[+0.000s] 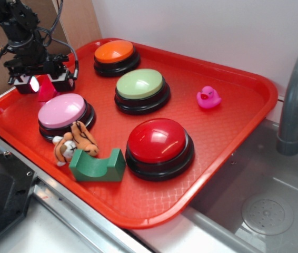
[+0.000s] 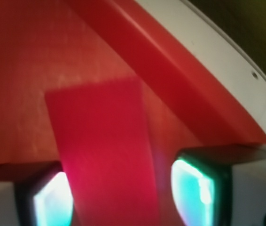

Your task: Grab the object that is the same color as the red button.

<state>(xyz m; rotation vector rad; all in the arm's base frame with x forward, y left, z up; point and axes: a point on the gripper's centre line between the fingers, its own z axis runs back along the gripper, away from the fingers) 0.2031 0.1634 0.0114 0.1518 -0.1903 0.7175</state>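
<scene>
1. Gripper (image 1: pixel 41 84) at the far-left corner of the red tray (image 1: pixel 233 89), fingers either side of the red block (image 1: pixel 46 90).
2. Wrist view: block (image 2: pixel 107 155) between both pads (image 2: pixel 196 188); left pad appears to touch, slim gap on the right. Firm grip: cannot tell.
3. Red button (image 1: pixel 157 141) sits near the tray front, well apart from the block.
4. No readable writing, labels or brands.
</scene>
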